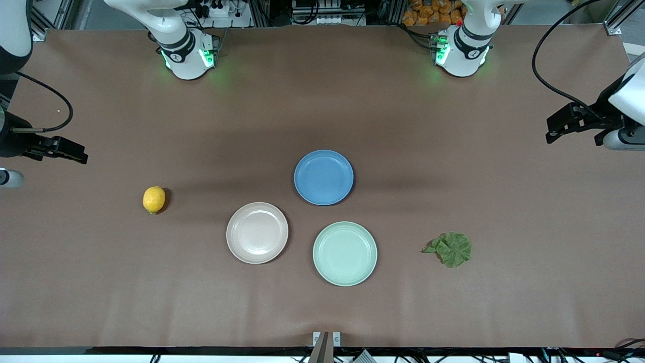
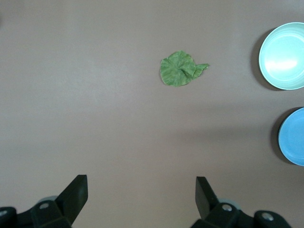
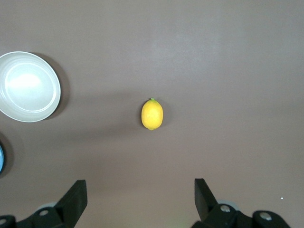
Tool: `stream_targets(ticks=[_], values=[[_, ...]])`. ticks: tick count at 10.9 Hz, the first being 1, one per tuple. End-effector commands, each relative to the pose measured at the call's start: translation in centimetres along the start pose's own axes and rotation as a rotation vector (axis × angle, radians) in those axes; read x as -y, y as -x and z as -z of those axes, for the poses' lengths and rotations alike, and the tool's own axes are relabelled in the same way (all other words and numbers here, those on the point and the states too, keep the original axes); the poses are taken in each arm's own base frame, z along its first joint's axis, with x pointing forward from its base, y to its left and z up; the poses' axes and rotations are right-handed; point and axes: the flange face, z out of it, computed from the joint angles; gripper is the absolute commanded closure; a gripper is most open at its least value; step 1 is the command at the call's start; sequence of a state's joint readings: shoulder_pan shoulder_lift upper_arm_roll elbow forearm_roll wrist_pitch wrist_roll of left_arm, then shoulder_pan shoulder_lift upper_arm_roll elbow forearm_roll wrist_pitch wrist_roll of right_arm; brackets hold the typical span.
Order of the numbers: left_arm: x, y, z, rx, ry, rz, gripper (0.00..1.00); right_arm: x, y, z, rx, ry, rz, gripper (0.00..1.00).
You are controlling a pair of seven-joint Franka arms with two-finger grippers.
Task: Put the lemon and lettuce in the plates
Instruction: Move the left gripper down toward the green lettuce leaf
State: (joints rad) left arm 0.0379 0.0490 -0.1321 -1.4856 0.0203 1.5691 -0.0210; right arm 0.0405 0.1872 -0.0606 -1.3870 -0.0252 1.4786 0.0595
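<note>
Left end effector [image 2: 137, 199]: open, empty, above bench near lettuce [image 1: 451, 249] | Right end effector [image 3: 137, 199]: open, empty, above lemon [image 1: 153, 199] | Lemon: likely firm, smooth, may roll; pinch across middle | Lettuce: likely light, floppy; pinch raised fold | Both outside plates.

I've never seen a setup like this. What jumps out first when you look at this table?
Three plates cluster mid-table: a blue plate farthest from the front camera, a beige-pink plate and a mint green plate nearer. A bright yellow lemon lies alone toward the right arm's end, a ruffled green lettuce leaf toward the left arm's end. Both arms wait at the table's ends, the right gripper and left gripper open, holding nothing.
</note>
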Motion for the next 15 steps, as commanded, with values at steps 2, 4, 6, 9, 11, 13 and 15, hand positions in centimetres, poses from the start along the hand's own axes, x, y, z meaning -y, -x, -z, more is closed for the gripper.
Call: stream_targets(ticks=[2,4,6,9,11,13,15], values=[[0.1,0.1,0.4,-0.001,-0.018,-0.020,0.00,-0.3,0.6,0.4,0.000,-0.002,-0.006,0.00],[-0.3,-0.2,-0.4,0.012,-0.021,-0.022,0.00,-0.3,0.6,0.4,0.000,-0.002,-0.006,0.00],[-0.8,-2.2,-4.3,0.067,-0.006,-0.038,0.00,-0.5,0.5,0.3,0.000,-0.002,-0.008,0.00],[-2.1,-5.1,-9.0,0.061,0.011,-0.073,0.00,-0.5,0.5,0.3,0.000,-0.004,-0.008,0.00],[-4.2,-6.3,-10.7,0.035,0.008,-0.111,0.00,-1.1,0.4,0.3,0.001,-0.008,-0.018,0.00],[-5.2,-6.9,-12.8,0.048,0.012,-0.126,0.00,-1.6,0.4,0.2,0.001,-0.012,-0.027,0.00],[-5.7,-8.4,-15.7,0.034,0.024,-0.129,0.00,-2.9,0.6,0.4,0.009,-0.085,-0.053,0.00]])
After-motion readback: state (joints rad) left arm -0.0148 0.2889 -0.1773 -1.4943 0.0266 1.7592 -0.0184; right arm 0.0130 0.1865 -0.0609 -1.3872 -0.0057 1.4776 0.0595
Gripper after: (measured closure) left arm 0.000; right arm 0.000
